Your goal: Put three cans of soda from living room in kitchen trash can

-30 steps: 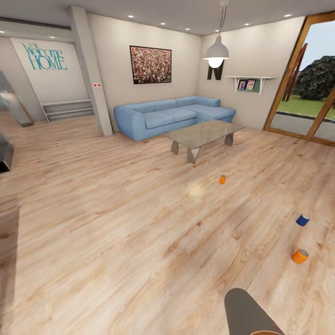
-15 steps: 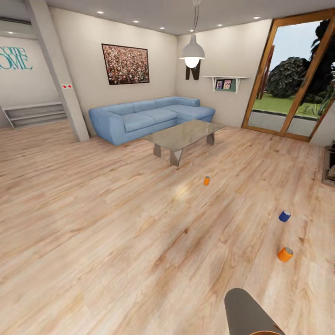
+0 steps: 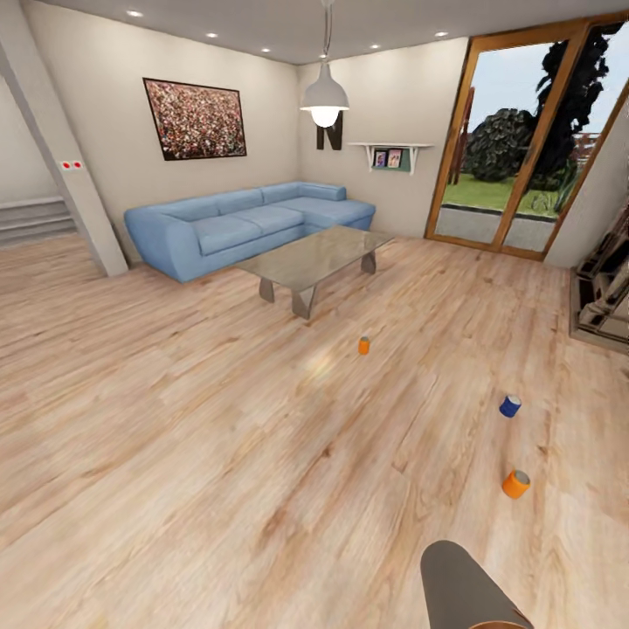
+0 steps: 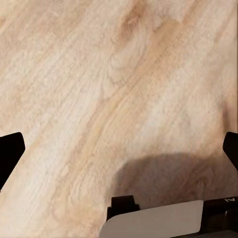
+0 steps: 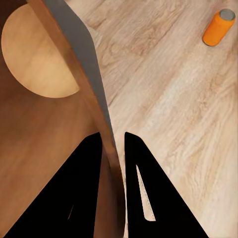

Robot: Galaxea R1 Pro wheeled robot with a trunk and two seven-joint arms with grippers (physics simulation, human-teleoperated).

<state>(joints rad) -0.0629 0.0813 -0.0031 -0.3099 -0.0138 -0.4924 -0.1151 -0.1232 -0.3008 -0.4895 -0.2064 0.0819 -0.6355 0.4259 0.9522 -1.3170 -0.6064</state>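
Three cans of soda lie apart on the wood-plank floor in the head view: an upright orange can (image 3: pixel 364 346) near the middle, a blue can (image 3: pixel 510 406) standing upright to the right, and a tilted orange can (image 3: pixel 516 484) nearer me. The right wrist view also has an orange can (image 5: pixel 218 28) on the floor. My right gripper (image 5: pixel 113 136) is shut on the wall of the tash can (image 5: pixel 59 124), one finger inside its brown interior and one outside. The tash can (image 3: pixel 463 585) pokes up at the head view's lower edge. My left gripper (image 4: pixel 119 148) hangs open over bare floor.
A glass coffee table (image 3: pixel 314 258) and a blue sofa (image 3: pixel 236 223) stand beyond the cans. Glass doors (image 3: pixel 507 148) fill the back right, and a dark unit (image 3: pixel 603 288) sits at the right edge. A pillar (image 3: pixel 61 148) and steps (image 3: pixel 31 218) are at the left.
The head view has swung to the right, so the whole room has slid left in the picture. The cans keep their places on the floor. The tash can stays in my right gripper.
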